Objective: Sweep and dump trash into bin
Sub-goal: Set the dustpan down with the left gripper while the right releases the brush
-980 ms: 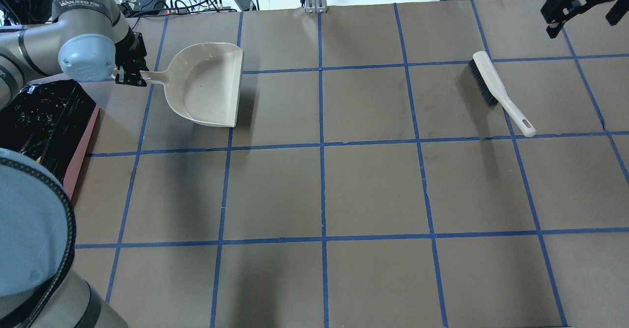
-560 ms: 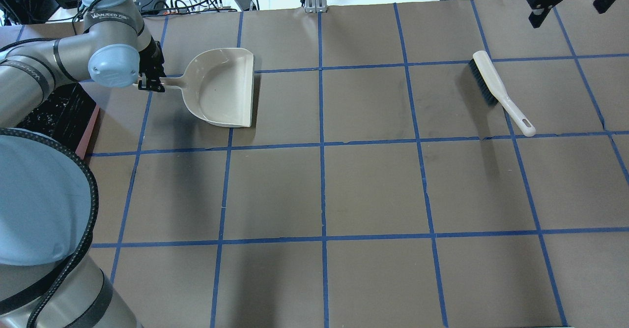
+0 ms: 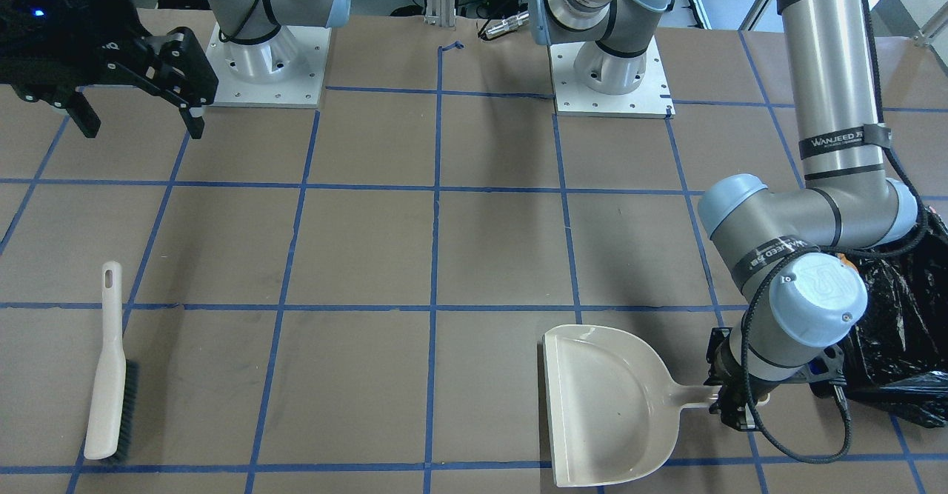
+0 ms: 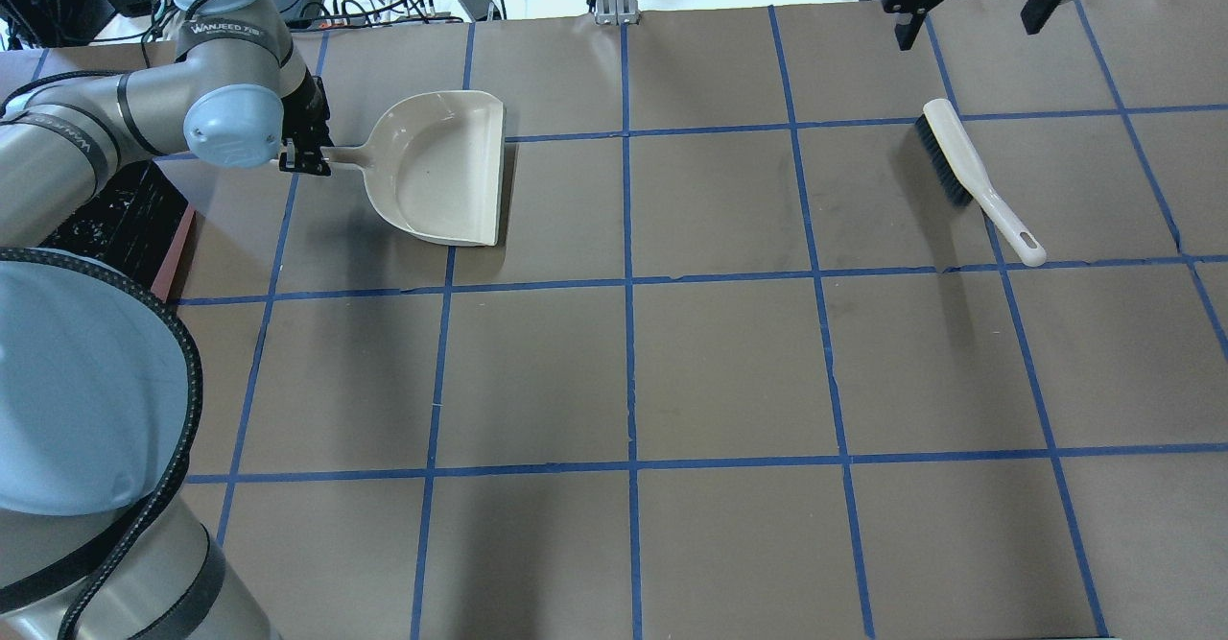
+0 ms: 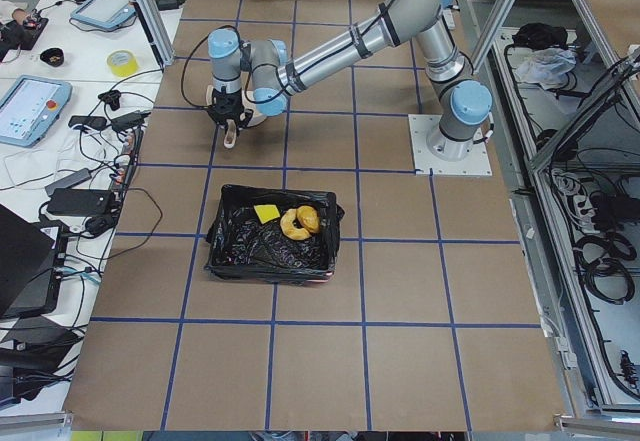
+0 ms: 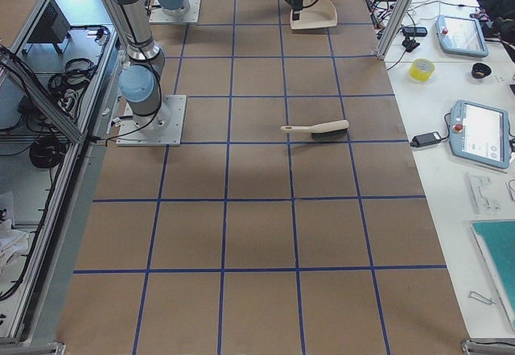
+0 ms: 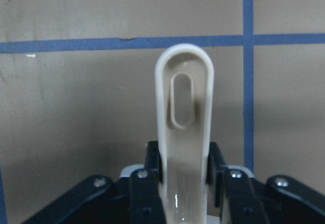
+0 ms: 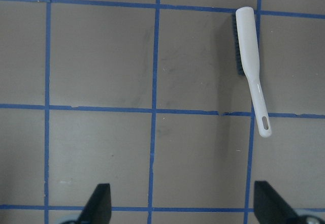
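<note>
The three pieces of trash are seen inside the pink rectangular bin lined with crinkly black plastic (image 5: pixel 232 246): the lumpy golden-brown lump (image 5: pixel 307 219), the pale curved slice (image 5: pixel 289 227) touching it, and the small yellow sponge block (image 5: pixel 266 213) just beside them. No trash is seen on the brown paper-covered table with its blue tape grid (image 4: pixel 729 362), so the dumping is judged done and the step in hand is taken to be parking the tool. The beige plastic dustpan (image 4: pixel 446 175) is held level and low near the bin, its slotted handle (image 7: pixel 184 107) clamped between the fingers of the left gripper (image 4: pixel 305 155) (whether the pan's lip already touches the surface cannot be told). For a clean finish, the pan should be lowered until it is borne flat by the table, and only then should the jaws be parted; the wrist should next be drawn straight back along the handle so that the pan is not dragged or tipped. The right gripper (image 4: pixel 969 18) is held high with its jaws spread wide and nothing between them, well apart from the beige brush with dark bristles (image 4: pixel 969 179), which lies flat on the table.
</note>
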Tool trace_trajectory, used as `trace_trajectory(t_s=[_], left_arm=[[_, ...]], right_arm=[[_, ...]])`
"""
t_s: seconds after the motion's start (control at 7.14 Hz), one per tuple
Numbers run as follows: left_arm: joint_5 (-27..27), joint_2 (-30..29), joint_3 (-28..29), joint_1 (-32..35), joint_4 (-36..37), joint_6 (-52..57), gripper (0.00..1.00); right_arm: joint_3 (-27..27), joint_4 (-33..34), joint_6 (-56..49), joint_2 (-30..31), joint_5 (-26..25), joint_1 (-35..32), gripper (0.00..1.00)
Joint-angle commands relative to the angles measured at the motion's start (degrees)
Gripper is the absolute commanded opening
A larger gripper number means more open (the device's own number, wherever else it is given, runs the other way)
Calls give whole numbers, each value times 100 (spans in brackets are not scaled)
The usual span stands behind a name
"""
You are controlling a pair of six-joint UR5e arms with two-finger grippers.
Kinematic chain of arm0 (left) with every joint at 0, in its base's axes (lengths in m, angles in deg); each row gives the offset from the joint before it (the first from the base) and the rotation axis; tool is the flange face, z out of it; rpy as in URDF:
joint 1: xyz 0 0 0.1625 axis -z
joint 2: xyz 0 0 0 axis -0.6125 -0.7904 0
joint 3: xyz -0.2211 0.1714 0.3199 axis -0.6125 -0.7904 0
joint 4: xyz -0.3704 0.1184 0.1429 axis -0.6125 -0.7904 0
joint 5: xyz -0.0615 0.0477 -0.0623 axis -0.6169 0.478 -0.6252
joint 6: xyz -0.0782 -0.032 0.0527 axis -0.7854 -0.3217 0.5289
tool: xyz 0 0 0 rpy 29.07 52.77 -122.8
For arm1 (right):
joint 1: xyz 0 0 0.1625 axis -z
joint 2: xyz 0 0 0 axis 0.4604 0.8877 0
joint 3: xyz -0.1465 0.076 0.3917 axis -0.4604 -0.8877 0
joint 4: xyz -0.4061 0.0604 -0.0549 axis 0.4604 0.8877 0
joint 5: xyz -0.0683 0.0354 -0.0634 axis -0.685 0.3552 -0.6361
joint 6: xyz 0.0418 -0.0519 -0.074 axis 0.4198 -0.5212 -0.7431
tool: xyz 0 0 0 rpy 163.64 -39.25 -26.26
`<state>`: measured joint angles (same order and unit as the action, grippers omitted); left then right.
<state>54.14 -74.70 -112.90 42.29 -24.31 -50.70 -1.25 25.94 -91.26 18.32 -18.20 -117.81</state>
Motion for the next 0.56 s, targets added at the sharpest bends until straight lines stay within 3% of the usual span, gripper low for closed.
trace_trajectory(t_s=[0.0,0.42], left_arm=[[-21,-4,-44,9,-94,-69,0],[-30,-21,-61,9,-156,-87,0]], right_arm=[[442,705,200,57,46,-145,100],[550,788,200,93,125,-101,100]])
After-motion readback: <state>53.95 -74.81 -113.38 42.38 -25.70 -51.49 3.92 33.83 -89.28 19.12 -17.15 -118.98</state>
